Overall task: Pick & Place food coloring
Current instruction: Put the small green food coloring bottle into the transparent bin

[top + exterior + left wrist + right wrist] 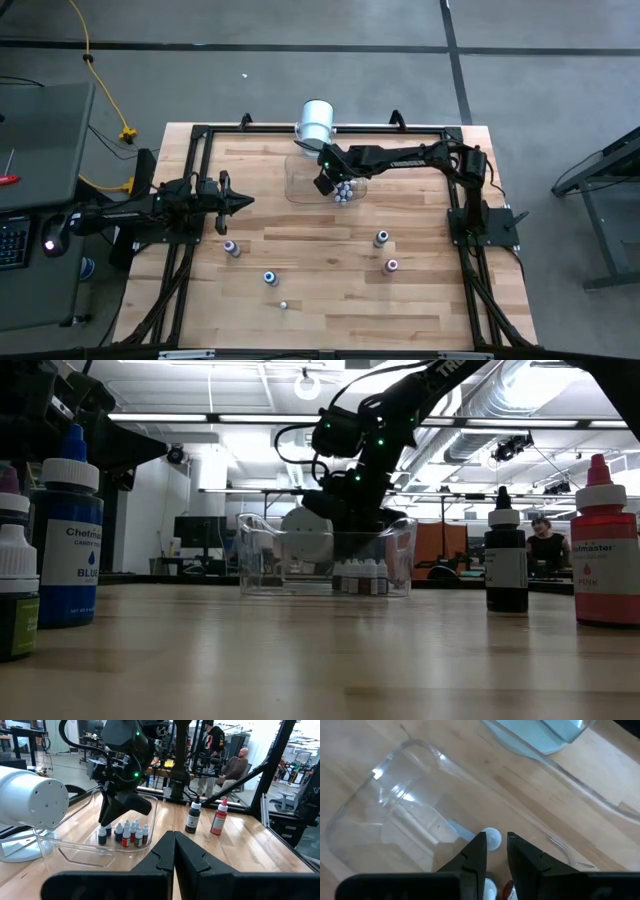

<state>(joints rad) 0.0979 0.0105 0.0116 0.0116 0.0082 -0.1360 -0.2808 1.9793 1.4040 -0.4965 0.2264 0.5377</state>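
Inside the clear plastic tub [318, 181], toward the side away from the white cylinder [316, 121], stands a tight cluster of tiny food coloring bottles [125, 834]: slim vials with pale pointed caps and dark, blue or red bodies, all upright and touching one another. The right gripper [494, 851] hangs over this cluster within the tub's walls, its fingers parted by a narrow gap; a white bottle cap [491, 837] shows just beyond the fingertips, and whether the fingers grip anything cannot be told. More bottles stand on the wooden table [330, 290] outside the tub, well apart from it and from each other: a purple-capped one [231, 248], a blue one [270, 278], a very small whitish one [284, 305], a grey-black one [381, 238] and a pink one [392, 265]. Seen level across the table, the blue bottle [69, 530] and the pink one [604, 545] are squat, labelled, with tapered nozzle caps. The left gripper [246, 200] waits beside the tub, fingers pressed together, holding nothing.
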